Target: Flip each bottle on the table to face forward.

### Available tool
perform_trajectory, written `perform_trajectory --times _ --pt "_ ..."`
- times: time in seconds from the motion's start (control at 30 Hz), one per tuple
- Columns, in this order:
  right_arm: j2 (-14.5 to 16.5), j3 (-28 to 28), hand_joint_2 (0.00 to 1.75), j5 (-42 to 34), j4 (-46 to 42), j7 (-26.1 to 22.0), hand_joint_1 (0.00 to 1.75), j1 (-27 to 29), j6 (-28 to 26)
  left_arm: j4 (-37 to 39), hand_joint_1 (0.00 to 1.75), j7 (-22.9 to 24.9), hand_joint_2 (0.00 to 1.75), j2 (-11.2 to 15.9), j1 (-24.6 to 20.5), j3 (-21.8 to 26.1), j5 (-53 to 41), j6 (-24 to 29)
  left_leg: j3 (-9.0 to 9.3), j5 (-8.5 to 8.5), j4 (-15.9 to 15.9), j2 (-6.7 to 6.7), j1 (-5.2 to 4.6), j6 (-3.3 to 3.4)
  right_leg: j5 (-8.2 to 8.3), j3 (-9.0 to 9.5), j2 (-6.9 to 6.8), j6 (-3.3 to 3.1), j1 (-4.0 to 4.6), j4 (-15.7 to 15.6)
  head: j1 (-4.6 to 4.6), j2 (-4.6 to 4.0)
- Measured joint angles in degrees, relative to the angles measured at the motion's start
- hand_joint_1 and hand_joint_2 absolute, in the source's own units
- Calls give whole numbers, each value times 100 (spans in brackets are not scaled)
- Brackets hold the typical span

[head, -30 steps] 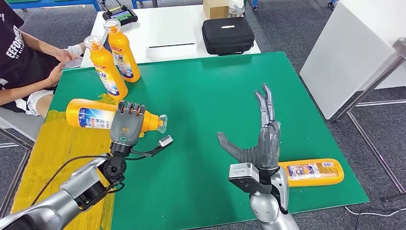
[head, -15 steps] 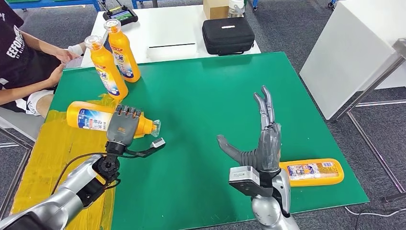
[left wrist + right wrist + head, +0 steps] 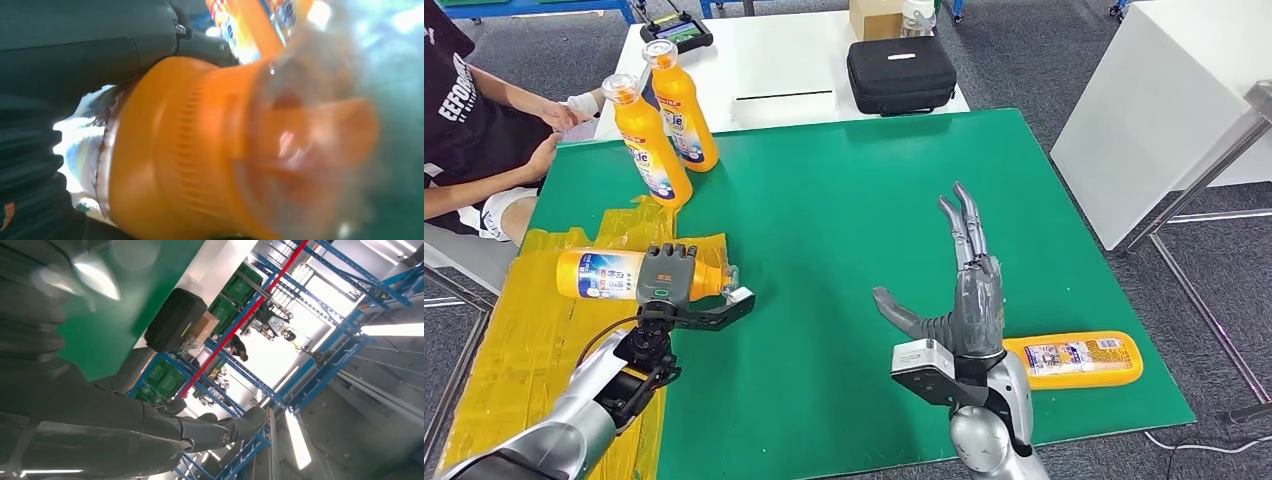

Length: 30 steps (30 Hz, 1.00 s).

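Note:
An orange bottle (image 3: 594, 275) lies on its side at the table's left, its capped neck pointing right. My left hand (image 3: 669, 278) grips it near the shoulder; the left wrist view shows that bottle's ribbed neck (image 3: 200, 160) close up against my left hand (image 3: 75, 50). Two more orange bottles (image 3: 646, 140) (image 3: 682, 105) stand upright at the back left. A fourth bottle (image 3: 1074, 360) lies label-up near the front right edge. My right hand (image 3: 969, 290) is raised just left of it, fingers spread, holding nothing; its fingers (image 3: 200, 427) point away from the table.
A yellow sheet (image 3: 514, 330) covers the left edge of the green table (image 3: 844, 200). A person (image 3: 474, 130) sits at the far left. Behind stands a white table with a black case (image 3: 899, 72) and a controller (image 3: 674, 32). A white panel (image 3: 1154, 100) stands to the right.
My left hand has lowered the lying bottle, toward me and slightly to the left, partly onto the yellow sheet. My right hand has shifted slightly left, still open.

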Motion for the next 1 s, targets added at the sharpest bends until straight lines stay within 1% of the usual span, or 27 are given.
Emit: perform_trajectory --times 0.17,0.33,0.4,0.43,0.57,0.63,0.7,0.77,0.8,0.83,0.9,1.0 --pt "55 -44 175 121 0 56 0 3 122 120 0 -140 175 -149 -47 529 -5 -355 28 -7 -2 0 1 -2 -2 25 1 -1 0 0 -2 0" --pt "70 -72 175 144 0 65 0 7 140 171 0 -232 175 -237 -54 836 -7 -371 50 -7 -2 2 1 -5 -2 44 2 -1 0 1 -2 0" --pt "77 -94 175 158 0 65 0 9 150 180 0 -401 175 -273 -49 917 62 -301 52 -7 -2 2 1 -5 -2 47 2 -1 0 1 -2 0" --pt "79 -107 175 176 0 65 0 14 167 181 0 -630 175 -296 -39 980 200 -213 53 -7 -2 1 1 -5 -2 47 2 -1 0 0 -2 0" --pt "73 -158 175 374 0 80 0 73 230 44 0 -2027 175 -468 117 1459 1286 256 50 -1 -2 -16 0 1 -11 50 -16 9 0 0 -2 0" --pt "57 -177 175 594 -7 112 0 105 219 -153 0 -2543 175 -604 266 1701 1738 487 47 1 -2 -24 0 3 -13 51 -25 13 -2 0 0 0" --pt "28 -191 175 805 -36 141 0 150 171 -480 0 -3159 175 -749 466 1865 2348 797 43 -1 -1 -23 -2 5 -12 49 -24 15 -5 0 -1 0" --pt "-20 -205 175 920 -79 151 0 212 86 -942 0 -3845 175 -900 687 1969 3113 1082 39 -5 -1 -23 -5 11 -12 47 -23 17 -8 -1 -1 0" --pt "-48 -215 175 938 -96 148 0 245 28 -1184 0 -4104 175 -964 795 1998 3427 1176 39 -8 0 -22 -7 15 -13 47 -23 18 -10 -2 0 0" --pt "-77 -229 175 941 -109 138 0 282 -45 -1438 0 -4301 175 -1020 910 2013 3685 1252 39 -12 0 -22 -10 19 -14 47 -23 21 -11 -2 0 0" --pt "-131 -268 175 927 -123 102 0 372 -195 -1928 0 -4540 175 -1101 1132 2017 4037 1352 40 -18 0 -22 -13 23 -20 46 -23 28 -11 -3 -2 0" --pt "-196 -304 175 913 -127 54 0 484 -297 -2469 0 -4653 175 -1177 1363 2013 4221 1397 38 -23 0 -22 -12 23 -26 45 -23 32 -10 -3 -2 0"
